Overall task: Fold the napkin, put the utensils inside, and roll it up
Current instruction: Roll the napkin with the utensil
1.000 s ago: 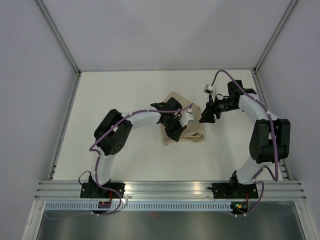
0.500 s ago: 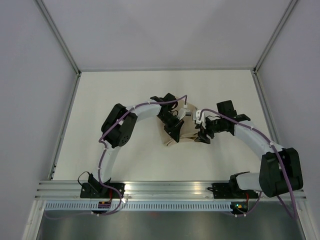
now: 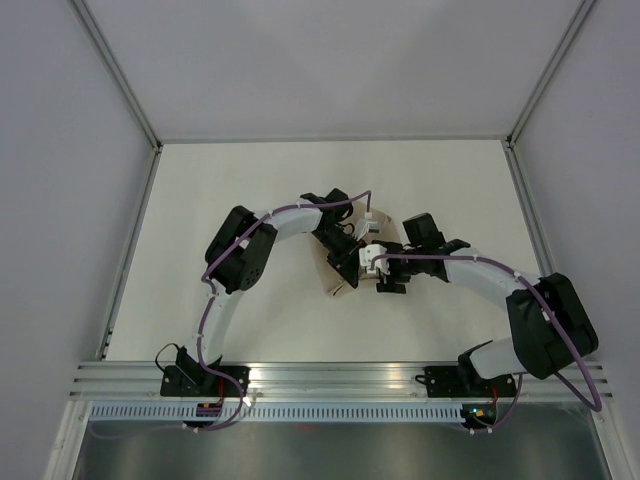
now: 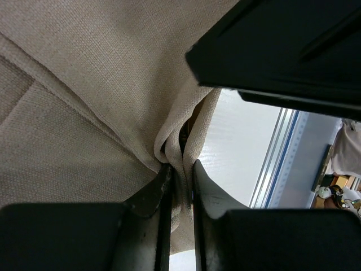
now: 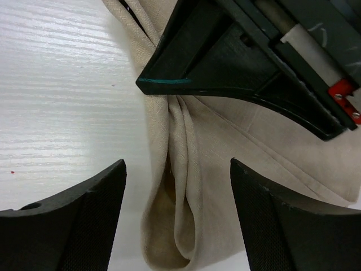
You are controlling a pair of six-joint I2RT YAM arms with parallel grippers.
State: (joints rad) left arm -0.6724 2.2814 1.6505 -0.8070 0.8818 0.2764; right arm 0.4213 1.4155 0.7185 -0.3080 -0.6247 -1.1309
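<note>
The beige napkin (image 3: 337, 287) lies bunched at the table's middle, mostly hidden under both grippers. My left gripper (image 3: 347, 268) is shut on a pinched fold of the napkin (image 4: 84, 113); in the left wrist view the gripper (image 4: 180, 169) has cloth squeezed between its fingers (image 4: 149, 195). My right gripper (image 3: 388, 283) is open just right of it. In the right wrist view the gripper (image 5: 177, 169) straddles the napkin's (image 5: 225, 147) rolled, looped end without touching it. No utensils show; whether any lie inside the folds I cannot tell.
The left gripper's black finger (image 5: 225, 56) fills the top of the right wrist view, very close. The right gripper's black body (image 4: 282, 51) crowds the left wrist view. White table (image 3: 250, 200) with a raised metal rail (image 3: 340, 375) at the near edge.
My right arm has swung in from the right and forward, down to the napkin's near end. My left gripper stayed in place, and the napkin is more bunched under it.
</note>
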